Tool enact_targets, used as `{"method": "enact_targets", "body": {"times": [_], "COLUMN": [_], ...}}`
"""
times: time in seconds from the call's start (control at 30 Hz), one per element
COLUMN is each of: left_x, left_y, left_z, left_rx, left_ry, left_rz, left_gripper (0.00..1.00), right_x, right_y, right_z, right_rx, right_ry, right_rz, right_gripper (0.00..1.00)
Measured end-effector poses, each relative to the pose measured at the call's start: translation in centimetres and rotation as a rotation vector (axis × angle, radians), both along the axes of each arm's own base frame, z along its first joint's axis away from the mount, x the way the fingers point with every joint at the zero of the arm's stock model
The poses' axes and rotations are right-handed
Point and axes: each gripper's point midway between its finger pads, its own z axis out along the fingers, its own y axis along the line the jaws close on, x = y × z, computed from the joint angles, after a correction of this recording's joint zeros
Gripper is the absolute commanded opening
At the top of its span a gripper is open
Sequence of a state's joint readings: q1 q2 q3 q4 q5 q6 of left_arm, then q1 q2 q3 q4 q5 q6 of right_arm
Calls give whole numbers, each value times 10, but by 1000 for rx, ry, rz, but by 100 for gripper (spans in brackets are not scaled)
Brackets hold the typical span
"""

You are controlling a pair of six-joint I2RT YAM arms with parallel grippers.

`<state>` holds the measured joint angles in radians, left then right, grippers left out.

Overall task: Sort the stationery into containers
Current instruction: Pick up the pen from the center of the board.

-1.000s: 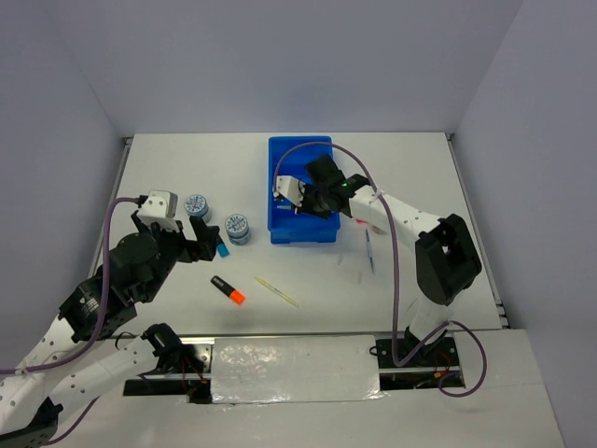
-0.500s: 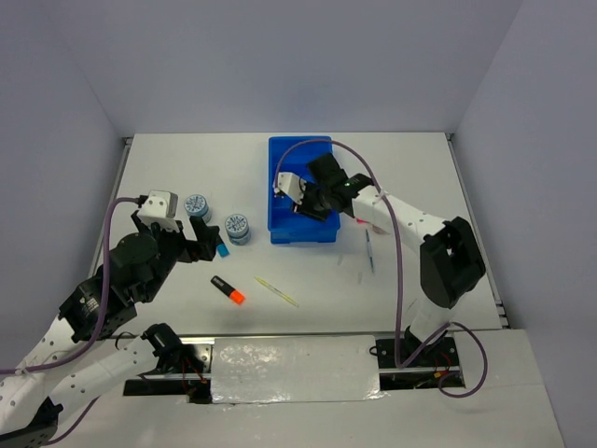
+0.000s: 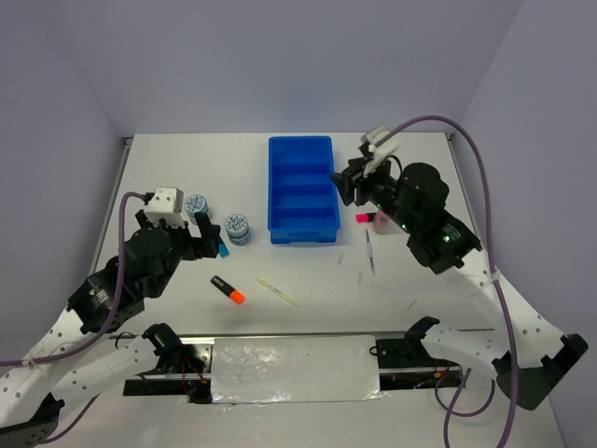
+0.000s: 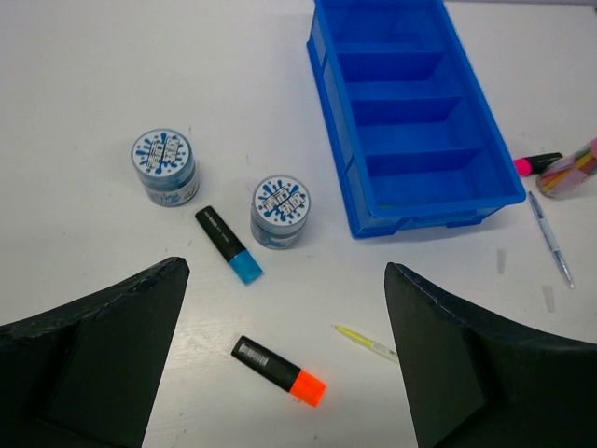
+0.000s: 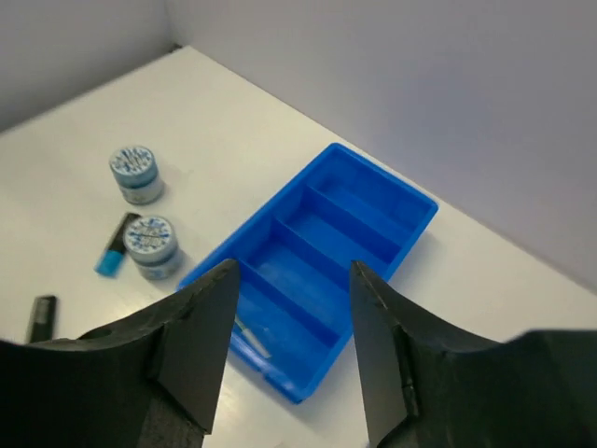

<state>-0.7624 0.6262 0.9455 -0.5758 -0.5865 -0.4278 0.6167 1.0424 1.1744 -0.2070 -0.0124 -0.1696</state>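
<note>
The blue tray point(image 3: 300, 189) stands mid-table and also shows in the left wrist view point(image 4: 415, 112) and the right wrist view point(image 5: 317, 252). A thin pale stick point(image 5: 250, 338) lies in its nearest compartment. Two patterned-lid tubs point(image 3: 196, 204) point(image 3: 237, 227), a blue-ended marker point(image 4: 229, 245), an orange-ended marker point(image 3: 227, 289) and a pale stick point(image 3: 276, 291) lie left of the tray. My left gripper point(image 3: 207, 238) is open and empty above them. My right gripper point(image 3: 359, 182) is open and empty, raised at the tray's right side.
A pink-ended marker point(image 3: 362, 217), a pink cylinder point(image 3: 381, 221) and a thin pen point(image 3: 369, 250) lie right of the tray. Grey walls close the table at the back and sides.
My right gripper has lifted out of the tray and drawn back to the right, empty. The left arm has barely moved.
</note>
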Motion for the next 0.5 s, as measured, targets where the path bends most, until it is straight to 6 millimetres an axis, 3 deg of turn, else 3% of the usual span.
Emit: {"method": "enact_targets", "body": {"times": [0.1,0.2,0.4,0.5], "left_x": [5,11,11,11], "left_y": [-2,-2,5,7], "left_z": [-8,-15,-24,-23], "left_rx": [22,38,59,60], "left_ry": [44,79,109,105], "left_rz": [29,58,101,106], "left_gripper": [99,99,99,99], "right_x": [-11,-14,-21,-27], "right_y": [-11,-16,-43,-60], "right_z": [-1,-24,-125,-166], "right_rx": [86,123,48,11], "right_ry": [51,152,463,571], "right_rz": [-47,-87,-250,-333], "right_gripper": [62,65,65,59]}}
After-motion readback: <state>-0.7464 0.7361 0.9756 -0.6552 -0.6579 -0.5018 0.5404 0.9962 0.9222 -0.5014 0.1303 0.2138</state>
